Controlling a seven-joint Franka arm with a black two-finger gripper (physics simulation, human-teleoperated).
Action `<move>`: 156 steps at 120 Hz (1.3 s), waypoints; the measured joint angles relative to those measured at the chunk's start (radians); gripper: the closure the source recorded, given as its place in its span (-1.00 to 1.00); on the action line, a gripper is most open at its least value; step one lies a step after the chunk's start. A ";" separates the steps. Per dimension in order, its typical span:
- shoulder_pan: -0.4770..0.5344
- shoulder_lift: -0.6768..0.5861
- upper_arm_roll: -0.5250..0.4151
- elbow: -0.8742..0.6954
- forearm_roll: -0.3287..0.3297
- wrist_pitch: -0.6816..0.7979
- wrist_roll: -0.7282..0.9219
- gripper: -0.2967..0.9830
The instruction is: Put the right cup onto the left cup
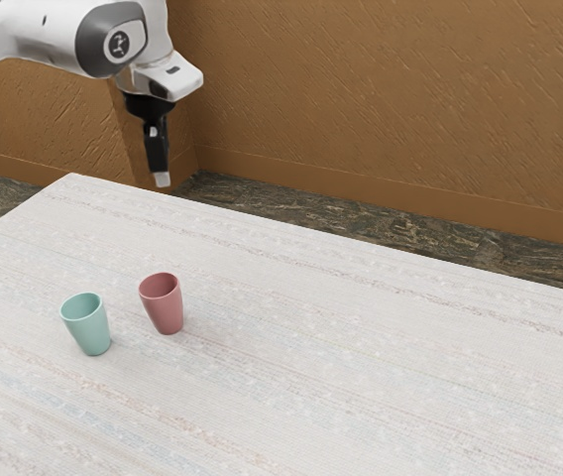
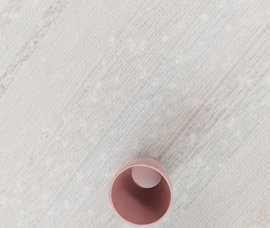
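A mint-green cup (image 1: 91, 333) and a dusty-red cup (image 1: 168, 310) stand upright on the desk (image 1: 361, 367), toward eight o'clock in the exterior view, mouths up, both tapering to narrower bases. The red one stands near the green, apart from it, between its two and three o'clock there; inside it shows a paler round bottom.

The green cup (image 1: 90, 333) and pink cup (image 1: 167, 310) look smooth, softly matt. The desk (image 1: 361, 367) resembles matt woven cloth. At the exterior view's twelve o'clock, the wall (image 1: 301, 89) looks rough, faintly glossy; at ten, the arm (image 1: 52, 35), smooth plastic.
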 joint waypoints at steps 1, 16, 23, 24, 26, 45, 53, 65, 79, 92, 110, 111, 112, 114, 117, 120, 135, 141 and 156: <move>0.000 0.000 0.000 -0.001 -0.002 0.001 0.000 -0.53; 0.037 0.015 0.002 -0.021 -0.038 0.015 -0.001 -0.53; 0.059 0.027 0.003 -0.046 -0.049 0.032 0.000 -0.54; 0.062 0.030 0.004 -0.048 -0.050 0.034 0.000 -0.54; 0.069 0.039 0.004 -0.051 -0.051 0.038 0.000 -0.54; 0.146 0.164 0.004 -0.051 -0.059 0.103 0.020 -0.54; 0.159 0.215 0.004 -0.049 -0.058 0.140 0.033 -0.54; 0.171 0.280 0.004 -0.047 -0.058 0.194 0.050 -0.54; 0.177 0.332 0.003 -0.052 -0.060 0.246 0.067 -0.54; 0.180 0.348 0.000 -0.090 -0.063 0.295 0.078 -0.54; 0.180 0.369 -0.001 -0.138 -0.063 0.355 0.090 -0.53; 0.180 0.370 -0.001 -0.140 -0.063 0.358 0.091 -0.53; 0.180 0.370 -0.001 -0.143 -0.063 0.360 0.091 -0.52; 0.180 0.372 -0.001 -0.148 -0.063 0.366 0.092 -0.49; 0.180 0.372 -0.001 -0.156 -0.063 0.373 0.093 -0.43; 0.181 0.370 -0.001 -0.167 -0.063 0.382 0.094 -0.35; 0.180 0.349 -0.001 -0.203 -0.065 0.416 0.096 0.12; 0.178 0.340 -0.001 -0.213 -0.066 0.425 0.094 0.27; 0.176 0.325 -0.003 -0.237 -0.080 0.439 0.086 0.49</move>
